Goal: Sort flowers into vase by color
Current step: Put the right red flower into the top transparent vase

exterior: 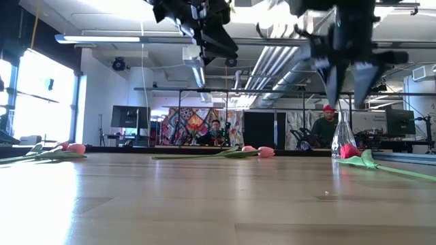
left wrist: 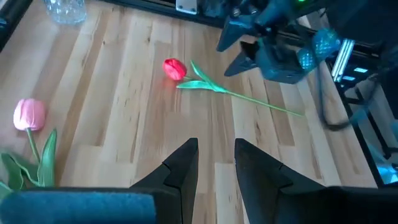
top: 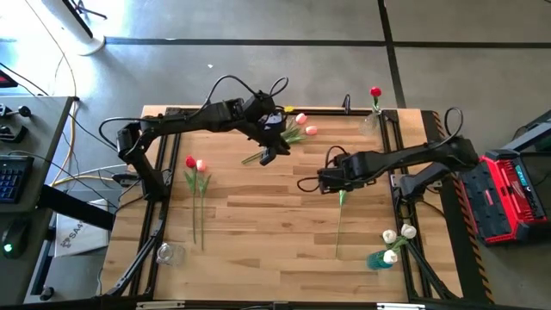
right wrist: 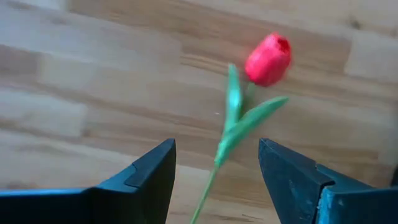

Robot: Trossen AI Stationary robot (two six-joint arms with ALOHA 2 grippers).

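Right end effector [right wrist: 214,171] spread wide above red tulip [right wrist: 267,60] lying on table [right wrist: 74,87], stem directly beneath. Risk: closing off-centre, thin stem slipping out, leaf pinched instead.

Tulips [top: 197,169] scattered flat on table [top: 258,224]

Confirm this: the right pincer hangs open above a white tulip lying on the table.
Wrong in one respect: the tulip is red, not white. The right wrist view shows the right pincer open above it, and the flower lies on the table.
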